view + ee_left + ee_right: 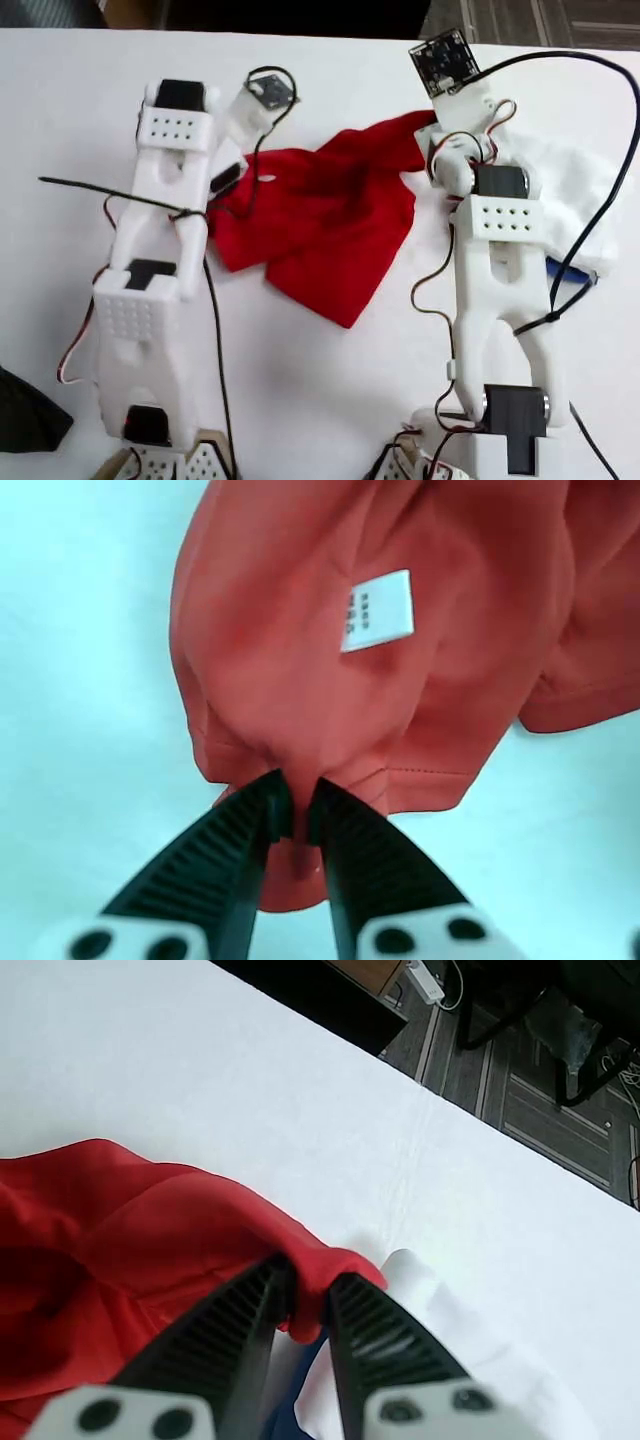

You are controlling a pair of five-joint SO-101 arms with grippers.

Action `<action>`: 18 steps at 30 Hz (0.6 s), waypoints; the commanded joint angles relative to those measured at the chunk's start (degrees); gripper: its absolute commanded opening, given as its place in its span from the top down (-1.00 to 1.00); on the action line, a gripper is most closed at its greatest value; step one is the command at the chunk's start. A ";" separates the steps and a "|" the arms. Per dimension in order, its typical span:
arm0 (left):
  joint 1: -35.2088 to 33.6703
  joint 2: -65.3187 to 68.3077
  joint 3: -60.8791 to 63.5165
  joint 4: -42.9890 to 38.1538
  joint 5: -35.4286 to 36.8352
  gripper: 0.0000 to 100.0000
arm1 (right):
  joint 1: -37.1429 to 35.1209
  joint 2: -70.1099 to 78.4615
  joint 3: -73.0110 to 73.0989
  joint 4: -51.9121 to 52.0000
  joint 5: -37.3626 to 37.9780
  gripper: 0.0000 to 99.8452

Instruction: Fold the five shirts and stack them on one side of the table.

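On the table (330,400): a white top seen from above, with two white arms side by side and several garments lying on it.
Red shirt (320,220): crumpled and loosely spread at the middle of the table, between the two arms. One end is drawn towards each gripper, and the widest part hangs towards the near edge.
White shirt (570,190): bunched under and beside the right arm, touching the end of the red shirt on that side.
Black cloth (25,415): a dark heap at the near edge beside the left arm's base, well apart from the red shirt.
Left gripper (297,810): black ribbed jaws squeezed almost together, pinching a gathered fold at the red shirt's stitched hem.
Right gripper (308,1285): jaws closed to a narrow gap, clamping a bunched corner of the red shirt just beside the white shirt.
Blue cloth (570,272): a small strip showing at the white shirt's edge, next to the right arm.
Tag (378,610): a small white label on the red shirt, near the left gripper's hold.
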 commanded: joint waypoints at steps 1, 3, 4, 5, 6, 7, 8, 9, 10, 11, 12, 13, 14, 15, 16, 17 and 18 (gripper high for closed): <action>-0.53 -2.99 -2.86 1.23 0.44 0.95 | -0.04 -3.91 -3.16 0.22 0.53 0.96; -0.18 -5.27 -2.15 1.23 0.53 0.95 | -0.04 -3.91 -3.16 0.22 0.53 0.96; 0.00 -6.51 -1.63 1.23 0.70 0.95 | -0.04 -3.91 -3.16 0.22 0.53 0.96; 0.35 -7.47 -1.01 1.23 1.05 0.94 | -0.13 -3.91 -3.16 0.22 0.53 0.96; 0.70 -7.91 -0.22 1.23 1.05 0.92 | -0.13 -3.91 -3.16 0.22 0.53 0.96; 0.70 -8.09 0.92 1.14 0.97 0.88 | -0.13 -3.91 -3.16 0.22 0.35 0.96; 0.79 -7.91 1.80 1.14 0.79 0.83 | -0.13 -3.91 -3.16 0.22 0.26 0.96; 0.79 -7.56 2.59 1.05 0.79 0.79 | -0.13 -3.91 -3.16 0.22 0.26 0.96; 0.70 -7.21 3.21 1.05 0.79 0.75 | -0.13 -3.91 -3.16 0.22 0.26 0.96; 0.70 -6.77 3.65 0.79 0.79 0.73 | -0.13 -3.91 -3.16 0.22 0.26 0.96; 0.70 -6.15 3.74 0.53 0.79 0.73 | -0.13 -3.91 -3.16 0.22 0.26 0.96; 0.70 -5.54 3.91 0.26 0.79 0.74 | -0.13 -3.91 -3.16 0.22 0.26 0.96; 0.70 -4.84 3.91 0.09 0.79 0.76 | -0.13 -3.91 -3.16 0.22 0.26 0.96; 0.70 -4.22 3.91 -0.09 0.79 0.78 | -0.13 -4.00 -3.16 0.22 0.26 0.96; 0.70 -3.43 3.65 -0.09 0.79 0.80 | -0.13 -4.00 -3.16 0.22 0.26 0.96; 0.62 -2.64 3.56 -0.09 0.79 0.81 | -0.13 -4.00 -3.16 0.22 0.26 0.96; 0.35 -2.02 3.56 0.00 0.79 0.81 | -0.04 -4.00 -3.16 0.22 0.26 0.96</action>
